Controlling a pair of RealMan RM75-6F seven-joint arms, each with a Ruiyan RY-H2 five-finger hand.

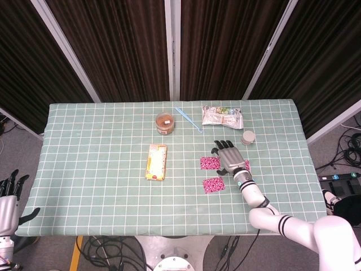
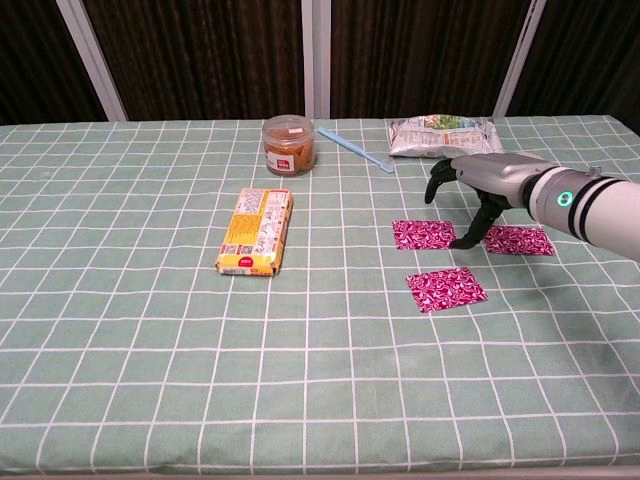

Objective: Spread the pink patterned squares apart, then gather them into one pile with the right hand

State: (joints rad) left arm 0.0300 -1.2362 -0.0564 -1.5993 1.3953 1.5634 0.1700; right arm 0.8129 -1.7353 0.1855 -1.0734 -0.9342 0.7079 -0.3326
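Three pink patterned squares lie apart on the green checked cloth. One square (image 2: 425, 234) (image 1: 209, 162) is at the left, a second square (image 2: 446, 288) (image 1: 213, 184) lies nearer the front, and a third square (image 2: 518, 240) (image 1: 245, 165) lies to the right. My right hand (image 2: 482, 184) (image 1: 227, 156) hovers over the gap between the left and right squares, fingers spread, holding nothing. Its thumb points down toward the left square's right edge. My left hand (image 1: 9, 195) hangs off the table's front left corner, fingers apart and empty.
A yellow packet (image 2: 256, 231) lies left of the squares. At the back are a brown-filled jar (image 2: 289, 144), a blue stick (image 2: 358, 149) and a snack bag (image 2: 444, 137). A small white tub (image 1: 248, 137) stands just behind the right hand.
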